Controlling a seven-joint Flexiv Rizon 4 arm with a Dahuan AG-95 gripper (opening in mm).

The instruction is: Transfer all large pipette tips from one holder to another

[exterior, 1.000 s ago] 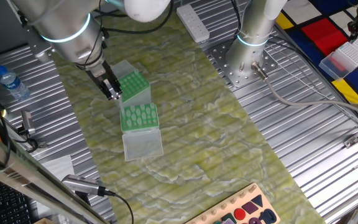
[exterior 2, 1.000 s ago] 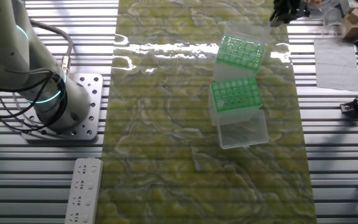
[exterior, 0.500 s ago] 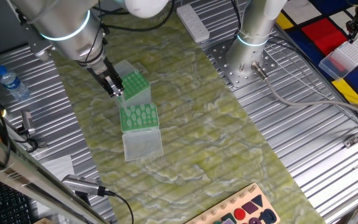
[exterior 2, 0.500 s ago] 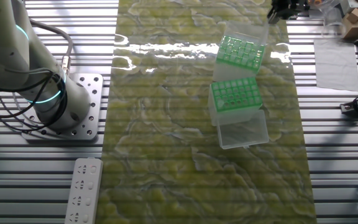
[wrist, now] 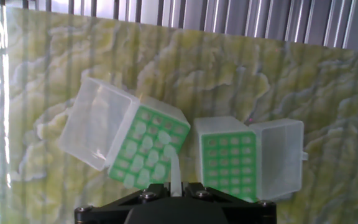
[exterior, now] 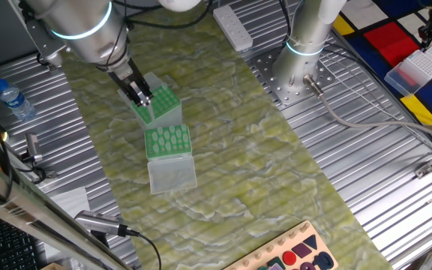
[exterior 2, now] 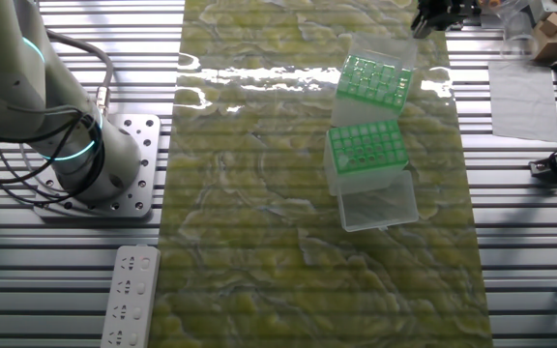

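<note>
Two green-topped clear holders stand side by side on the mat. In the hand view the tilted left holder [wrist: 148, 149] has pale large pipette tips [wrist: 143, 163] in most of its grid. The right holder [wrist: 229, 157] shows rows of round openings, and I cannot tell what fills them. My gripper [wrist: 174, 186] is shut on one pale tapered tip [wrist: 175, 169] that sticks out between the jaws, above the near edge of the tilted holder. From the side, the gripper [exterior: 142, 97] hangs high up and overlaps the far holder [exterior: 162, 103] in view, with the other holder [exterior: 168, 140] just in front.
Each holder's clear lid lies open: one behind the far holder [exterior: 150, 81], one in front of the near holder [exterior: 172, 176]. A water bottle [exterior: 13, 101] stands left of the mat. A second arm's base [exterior: 298, 67] and a power strip [exterior: 232, 28] sit at the back.
The gripper has moved up a little. The holders have not moved.
</note>
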